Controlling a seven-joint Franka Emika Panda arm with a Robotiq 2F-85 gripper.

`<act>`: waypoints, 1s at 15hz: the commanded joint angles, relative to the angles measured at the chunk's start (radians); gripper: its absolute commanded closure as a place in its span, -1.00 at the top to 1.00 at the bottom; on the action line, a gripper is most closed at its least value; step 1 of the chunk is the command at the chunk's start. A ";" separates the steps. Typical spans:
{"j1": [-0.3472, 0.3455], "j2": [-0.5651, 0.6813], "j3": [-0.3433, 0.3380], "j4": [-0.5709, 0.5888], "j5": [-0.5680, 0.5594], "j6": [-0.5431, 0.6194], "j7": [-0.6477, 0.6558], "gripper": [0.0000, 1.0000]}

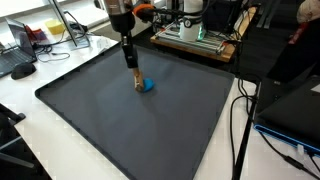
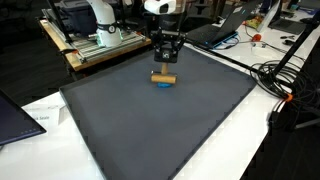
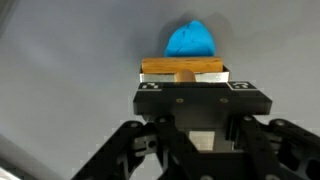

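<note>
A tan wooden roller [image 3: 183,68] sits crosswise below the fingers of my gripper [image 3: 185,74], which is shut on its handle. Just beyond the roller, a small blue lump [image 3: 190,40] lies on the dark grey mat [image 3: 60,60]. In both exterior views the gripper [image 1: 131,68] [image 2: 164,66] points straight down near the mat's far side, with the roller [image 1: 133,81] [image 2: 163,74] at its tip. The roller is low over the mat [image 1: 120,130] and right beside the blue lump [image 1: 147,85] [image 2: 163,83]. Whether roller and lump touch is unclear.
The mat [image 2: 150,130] covers most of a white table. A wooden platform [image 2: 95,50] with the robot base stands behind it. Black cables [image 1: 240,120] run along one side, and a laptop [image 2: 15,115] and clutter lie beyond the mat's edges.
</note>
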 commanded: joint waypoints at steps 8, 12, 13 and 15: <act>0.005 0.111 -0.064 0.025 0.019 0.137 -0.066 -0.56; 0.007 0.111 -0.071 0.036 0.022 0.128 -0.065 -0.56; 0.008 0.106 -0.071 0.039 0.023 0.119 -0.063 -0.56; 0.012 0.089 -0.073 0.041 0.020 0.095 -0.049 -0.56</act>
